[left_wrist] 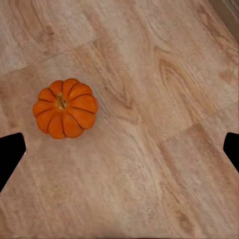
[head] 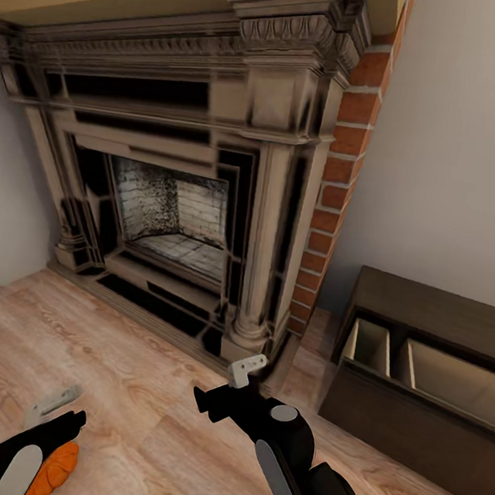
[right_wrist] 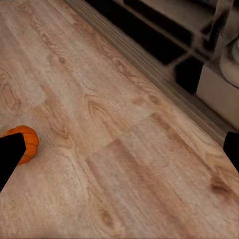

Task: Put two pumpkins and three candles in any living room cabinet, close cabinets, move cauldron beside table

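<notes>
1. Pumpkin: rested upright on the wooden floor, stem up; in the head view it lay partly hidden beneath the left arm.
2. Left gripper: hung above the floor with fingers spread wide, the pumpkin off to one side and untouched.
3. Right gripper: likewise spread wide and empty, over bare floor near the fireplace hearth.
4. Cabinet: stood right of the fireplace, a drawer pulled out, showing pale compartments.

You have one pumpkin on the floor before the fireplace, and one cabinet right of it.
</notes>
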Motion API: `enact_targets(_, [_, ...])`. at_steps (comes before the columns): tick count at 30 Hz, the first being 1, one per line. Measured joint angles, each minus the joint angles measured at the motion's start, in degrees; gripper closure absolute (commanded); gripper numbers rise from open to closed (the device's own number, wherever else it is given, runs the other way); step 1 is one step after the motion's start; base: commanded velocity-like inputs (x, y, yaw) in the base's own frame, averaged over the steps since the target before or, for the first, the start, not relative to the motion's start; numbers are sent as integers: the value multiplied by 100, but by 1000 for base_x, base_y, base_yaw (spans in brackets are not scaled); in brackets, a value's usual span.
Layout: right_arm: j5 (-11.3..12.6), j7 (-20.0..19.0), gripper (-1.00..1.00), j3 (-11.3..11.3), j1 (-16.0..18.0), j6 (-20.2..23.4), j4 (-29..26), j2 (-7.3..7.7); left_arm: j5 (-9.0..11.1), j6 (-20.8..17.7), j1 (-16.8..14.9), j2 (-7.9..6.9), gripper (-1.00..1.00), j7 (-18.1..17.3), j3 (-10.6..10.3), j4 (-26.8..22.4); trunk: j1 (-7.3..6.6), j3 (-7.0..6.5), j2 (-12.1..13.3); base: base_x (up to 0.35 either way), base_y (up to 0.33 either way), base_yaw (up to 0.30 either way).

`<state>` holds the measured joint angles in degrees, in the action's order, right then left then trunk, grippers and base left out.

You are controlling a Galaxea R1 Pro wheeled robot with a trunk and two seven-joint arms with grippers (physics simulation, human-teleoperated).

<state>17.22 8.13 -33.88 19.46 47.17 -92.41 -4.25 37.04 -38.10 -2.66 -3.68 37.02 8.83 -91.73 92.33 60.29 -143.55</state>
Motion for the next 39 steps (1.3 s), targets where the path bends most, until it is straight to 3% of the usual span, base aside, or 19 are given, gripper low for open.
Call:
enact_targets(7, [10, 167, -100, 3, 54, 149, 9, -5, 5, 13, 168, -6, -100, 28, 0, -30, 0, 0, 0, 0, 0, 288])
enact_targets(8, [17, 178, -100, 9, 219, 181, 195, -12, 7, 65, 339, -7, -100, -12, -8, -33, 0, 1, 0, 0, 0, 288])
enact_targets(12, [33, 182, -100, 11, 477, 188, 664, -63, 14, 346, 475, -8, -100, -136, -46, -35, 0, 1, 0, 0, 0, 288])
enact_targets(17, [48, 171, -100, 11, 563, 182, 875, -90, 10, 446, 525, -7, -100, -332, -31, -36, 0, 7, 0, 0, 0, 254])
enact_targets(19, [50, 143, -100, 11, 570, 180, 901, -89, 6, 459, 536, -31, -100, -370, 102, -36, 0, 9, 0, 0, 0, 96])
enact_targets(21, [43, 146, -100, 11, 556, 177, 772, -65, 5, 471, 580, -60, -100, -396, 398, -36, -1, 10, 0, 0, 0, 34])
enact_targets(28, [50, 169, -100, 9, 530, 184, 562, -64, 8, 505, 611, -13, -100, -401, 528, -36, 0, 7, 0, 0, 0, 74])
enact_targets(32, [66, 177, -100, 8, 522, 233, 486, -68, 1, 511, 615, -15, -100, -355, 561, -36, 0, 3, 0, 0, 0, 225])
enact_targets(33, [81, 138, -100, -8, 545, 693, 497, -94, 2, 598, 606, -7, -100, -85, 547, -36, 0, 3, 0, 0, 0, 281])
enact_targets(34, [72, 139, -100, -8, 549, 758, 511, -108, 5, 618, 600, -5, -100, 10, 540, -36, 0, 3, 0, 0, 0, 284])
enact_targets(36, [63, 163, -100, -8, 556, 850, 612, -205, 13, 651, 576, -9, -100, 233, 513, -36, 0, 3, 0, 0, 0, 286])
enact_targets(39, [41, 176, -100, -4, 558, 841, 829, -321, 20, 599, 418, -81, -100, 287, 451, -36, 0, 2, 0, 0, 0, 288])
